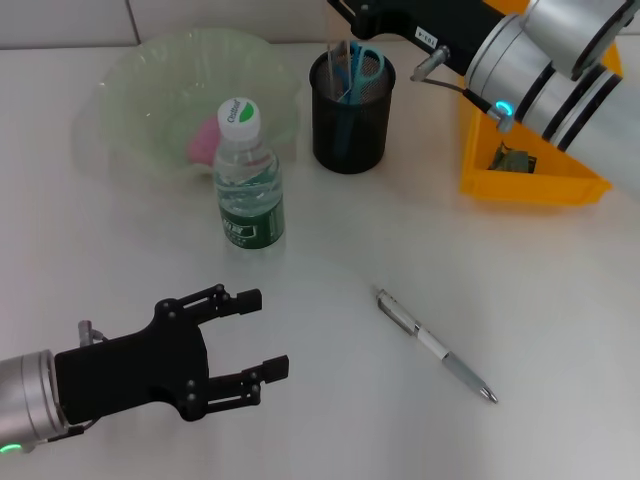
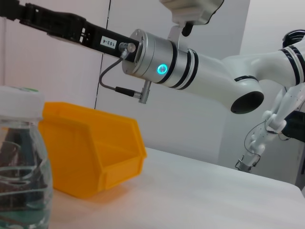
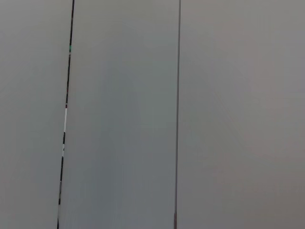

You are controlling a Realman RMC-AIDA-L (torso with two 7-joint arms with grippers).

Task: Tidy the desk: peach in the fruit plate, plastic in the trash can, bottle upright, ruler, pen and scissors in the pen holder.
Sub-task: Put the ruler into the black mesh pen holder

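Closest to my head camera is the left gripper [image 1: 255,335], black, low over the bare white desk [image 1: 330,400] at the near left, its two fingers spread apart with nothing between them. I count one pen [image 1: 436,345], silver and white, lying flat on the desk to the right of that gripper and well apart from it. One clear plastic water bottle with a green label and white cap [image 1: 248,185] stands upright beyond the gripper. Just behind it sits one pale green translucent fruit plate [image 1: 150,90] with one pink peach [image 1: 204,140] inside, partly hidden by the bottle. One black mesh pen holder [image 1: 351,112] stands to the right of the plate, with blue-handled scissors [image 1: 365,66] and a clear ruler [image 1: 337,62] upright in it. One orange plastic bin, the trash can [image 1: 530,180], sits at the far right with something dark in it. My right arm [image 1: 560,60] reaches across above that bin toward the pen holder; its gripper runs off the top edge and I cannot tell how its fingers stand.

From the left wrist I see the bottle [image 2: 21,162] very close, the orange bin [image 2: 90,152] behind it, and the right arm [image 2: 190,71] passing overhead.

From the right wrist I see only a plain grey wall [image 3: 124,114] with two thin vertical seams.
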